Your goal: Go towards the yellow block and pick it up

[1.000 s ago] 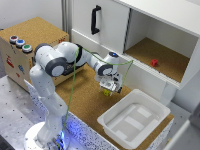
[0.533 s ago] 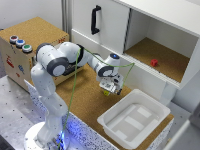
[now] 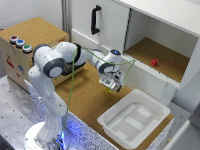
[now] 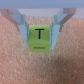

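Observation:
The yellow block (image 4: 40, 37) is a small yellow-green cube with a dark letter T on its face. In the wrist view it sits between my two fingers (image 4: 23, 26), which press against both of its sides over the cork surface. In the exterior view my gripper (image 3: 110, 87) points down at the cork board (image 3: 85, 97) in front of the white cabinet. A bit of the yellow block (image 3: 108, 90) shows at its tips. The block hangs above the cork.
A white plastic tray (image 3: 107, 122) stands close to the gripper on the exterior view's right. A small red block (image 3: 154, 62) lies in the open cabinet compartment. A cabinet door with a black handle (image 3: 95, 19) is behind. A box with coloured buttons (image 3: 20, 42) stands at the exterior view's left.
The gripper stays over the same spot on the cork, perhaps a touch higher. My fingers have closed on the yellow block.

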Controlling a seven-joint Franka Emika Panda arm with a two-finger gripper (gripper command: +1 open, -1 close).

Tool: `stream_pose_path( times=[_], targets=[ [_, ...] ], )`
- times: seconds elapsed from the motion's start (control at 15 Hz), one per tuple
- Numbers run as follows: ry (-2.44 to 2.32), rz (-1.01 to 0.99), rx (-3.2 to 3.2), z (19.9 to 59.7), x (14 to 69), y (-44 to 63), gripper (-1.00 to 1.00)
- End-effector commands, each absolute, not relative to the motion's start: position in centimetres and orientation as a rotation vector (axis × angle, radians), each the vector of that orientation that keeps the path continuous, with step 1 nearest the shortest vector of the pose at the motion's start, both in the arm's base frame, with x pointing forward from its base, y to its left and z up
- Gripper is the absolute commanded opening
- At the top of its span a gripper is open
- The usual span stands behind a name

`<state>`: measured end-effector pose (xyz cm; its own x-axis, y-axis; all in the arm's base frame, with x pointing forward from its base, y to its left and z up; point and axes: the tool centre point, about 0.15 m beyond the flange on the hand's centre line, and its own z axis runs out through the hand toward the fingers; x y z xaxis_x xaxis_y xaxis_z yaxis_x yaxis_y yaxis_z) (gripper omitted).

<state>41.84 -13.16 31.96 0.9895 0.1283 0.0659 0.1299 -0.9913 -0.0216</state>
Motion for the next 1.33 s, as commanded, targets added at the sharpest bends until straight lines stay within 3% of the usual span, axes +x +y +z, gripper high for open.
stream_pose_path(
  times=[0.0,0.33,0.93,1.27],
  targets=[
    [-0.136,-0.249,-3.186,40.4,39.7,-13.4,-1.0],
    [-0.138,-0.239,-3.186,40.6,39.5,-13.3,-1.0],
    [-0.135,-0.083,-3.115,32.3,40.7,-12.4,-1.0],
    [-0.119,-0.092,-3.149,25.3,40.4,-11.7,-1.0]
  ],
)
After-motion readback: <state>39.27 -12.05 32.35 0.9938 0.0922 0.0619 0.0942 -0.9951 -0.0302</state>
